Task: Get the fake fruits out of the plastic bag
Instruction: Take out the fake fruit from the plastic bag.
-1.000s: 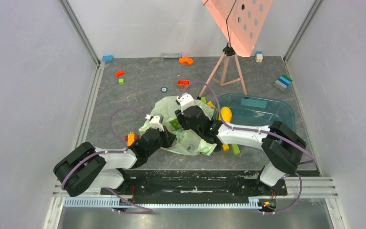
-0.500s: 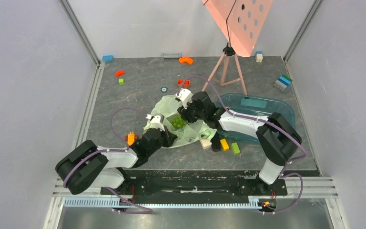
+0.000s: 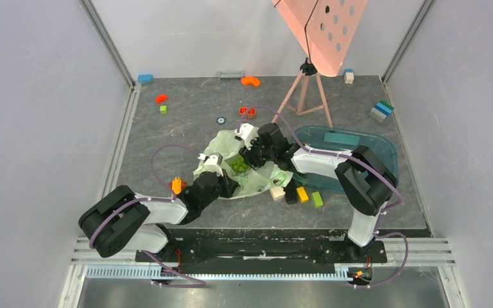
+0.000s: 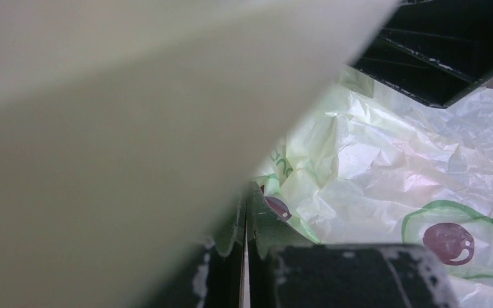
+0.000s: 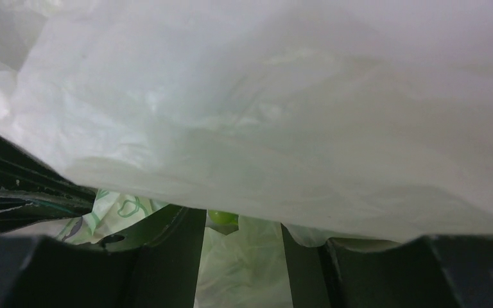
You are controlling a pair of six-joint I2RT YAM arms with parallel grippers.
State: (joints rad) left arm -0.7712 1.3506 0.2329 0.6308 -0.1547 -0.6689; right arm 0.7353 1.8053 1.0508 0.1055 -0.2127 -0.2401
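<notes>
a: where's the bag rn?
b: plastic bag (image 3: 260, 184) lies crumpled mid table (image 3: 186, 125), btw your two arms, its right edge just beside the teal tray (image 3: 385, 151).
a: left side?
b: your left gripper (image 4: 244, 221) is pressed together on the bag's near-left edge, w/ thin film pinched in the seam. more film hangs over that cam, big blurred pale sheet on the left of the view.
a: right side?
b: your right gripper (image 5: 241, 240) is at the bag's far-right part. jaws spread, clear gap btw them, nothing clamped that i can see. film drapes over the top of that view.
a: fruit?
b: green cluster (image 3: 238, 165) sits in the bag, btw your two grippers, showing from above. in the right wrist view a bit of green shows just past the gap in the jaws. can't tell if the gripper touches it.
a: other stuff nearby?
b: row of bricks at the bag's near-right edge: cream brick (image 3: 277, 192), black brick (image 3: 290, 195), yellow brick (image 3: 302, 194), green brick (image 3: 317, 199). orange piece (image 3: 177, 186) just beyond your left forearm.
</notes>
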